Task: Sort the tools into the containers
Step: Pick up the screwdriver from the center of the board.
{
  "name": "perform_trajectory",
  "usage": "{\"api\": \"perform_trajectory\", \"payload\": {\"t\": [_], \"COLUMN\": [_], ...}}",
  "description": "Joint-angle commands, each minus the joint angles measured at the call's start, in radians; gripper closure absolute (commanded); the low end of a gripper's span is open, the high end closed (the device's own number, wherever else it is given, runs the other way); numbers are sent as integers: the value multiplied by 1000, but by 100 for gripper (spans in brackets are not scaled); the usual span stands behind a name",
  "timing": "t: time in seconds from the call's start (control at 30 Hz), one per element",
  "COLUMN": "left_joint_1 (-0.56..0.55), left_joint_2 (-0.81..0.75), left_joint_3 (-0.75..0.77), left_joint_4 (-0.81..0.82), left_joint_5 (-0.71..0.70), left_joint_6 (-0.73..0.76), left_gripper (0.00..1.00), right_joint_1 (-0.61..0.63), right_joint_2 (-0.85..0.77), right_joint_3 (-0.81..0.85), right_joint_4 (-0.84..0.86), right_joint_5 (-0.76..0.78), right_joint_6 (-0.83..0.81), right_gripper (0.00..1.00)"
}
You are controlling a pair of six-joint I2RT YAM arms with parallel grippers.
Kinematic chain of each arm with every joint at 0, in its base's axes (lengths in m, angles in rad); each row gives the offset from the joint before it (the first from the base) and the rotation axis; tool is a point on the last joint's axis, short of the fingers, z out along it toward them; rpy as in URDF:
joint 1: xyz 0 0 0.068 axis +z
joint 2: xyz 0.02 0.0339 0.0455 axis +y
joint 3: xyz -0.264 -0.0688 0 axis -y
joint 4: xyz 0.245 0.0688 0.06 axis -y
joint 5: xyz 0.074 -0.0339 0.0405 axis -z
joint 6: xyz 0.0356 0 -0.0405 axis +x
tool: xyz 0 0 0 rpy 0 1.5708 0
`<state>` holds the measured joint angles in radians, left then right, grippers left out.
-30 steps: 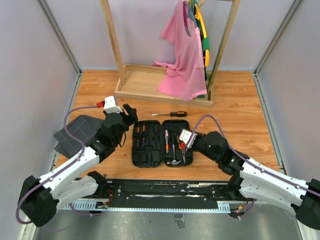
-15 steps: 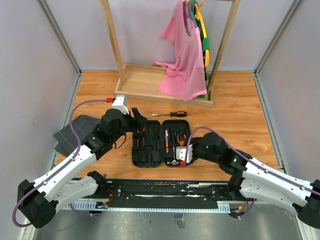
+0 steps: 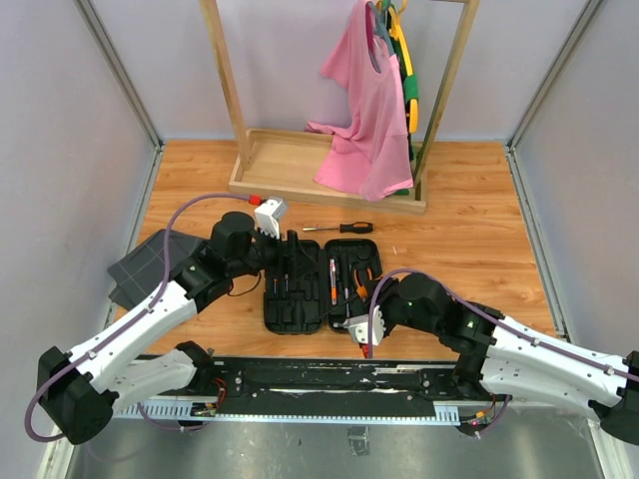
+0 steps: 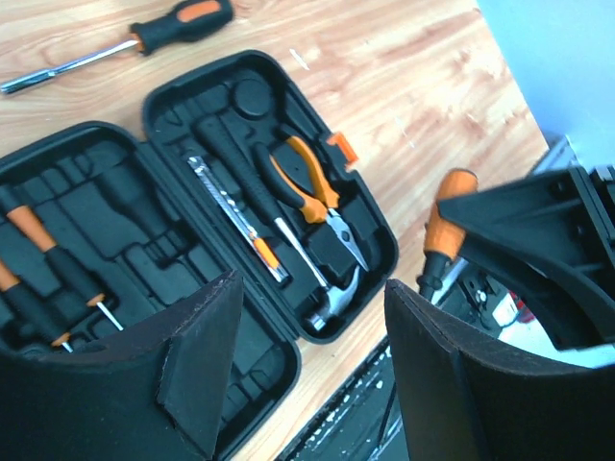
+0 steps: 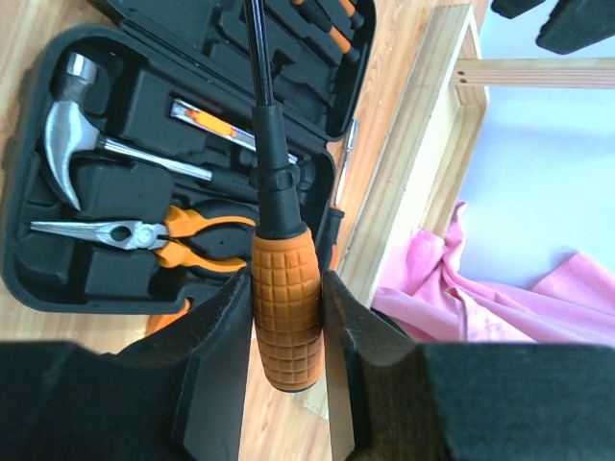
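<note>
Wooden tabletop (image 3: 469, 230) fills your workspace. A clothes rack (image 3: 280, 170) with its pink shirt (image 3: 364, 120) stands beyond the tool case (image 3: 298, 317), which lies opened flat.

Your left arm has swung across from the grey fabric (image 3: 150, 264) left of the case. The left gripper (image 4: 312, 288) now hangs over the case's left half, jaws spread wide with nothing between them.

Your right arm has moved only slightly, still over the near part of the case's right half. The right gripper (image 5: 283, 293) is clamped tight on the grip of an orange-handled screwdriver (image 5: 269, 163), whose shaft points out over the case.

My reading is that this screwdriver is not yet seated. It still needs a slot, and the left gripper may be moving in to help.

The claw hammer (image 5: 72, 120) and pliers (image 5: 163, 240) already rest in the right half's moulded slots. A loose screwdriver (image 3: 344, 228) lies on the table just beyond the case, so sorting is well along but not done.
</note>
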<state>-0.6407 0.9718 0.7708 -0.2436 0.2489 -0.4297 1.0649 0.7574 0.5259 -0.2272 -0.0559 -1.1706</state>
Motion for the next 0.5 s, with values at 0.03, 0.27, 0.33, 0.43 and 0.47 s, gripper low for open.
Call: {"api": "perform_trajectory", "payload": {"t": [0.03, 0.27, 0.33, 0.43, 0.47], "left_joint_1": [-62, -182, -200, -229, -240], "left_joint_2": [-5, 39, 46, 53, 57], "left_joint_3": [37, 55, 59, 61, 62], "left_joint_4": [-40, -38, -30, -20, -20], "left_joint_5": [79, 111, 151, 184, 191], "left_joint_6": [58, 104, 115, 136, 143], "left_gripper": [36, 36, 37, 37, 37], "right_joint_1": [19, 23, 23, 28, 30], "right_joint_2": [-12, -20, -27, -41, -46], "right_joint_3": [48, 53, 54, 52, 52], "right_joint_4": [16, 17, 14, 14, 15], "right_joint_5": [60, 56, 55, 46, 43], "right_joint_6": [-107, -143, -144, -138, -136], "right_gripper": [99, 99, 99, 99, 99]}}
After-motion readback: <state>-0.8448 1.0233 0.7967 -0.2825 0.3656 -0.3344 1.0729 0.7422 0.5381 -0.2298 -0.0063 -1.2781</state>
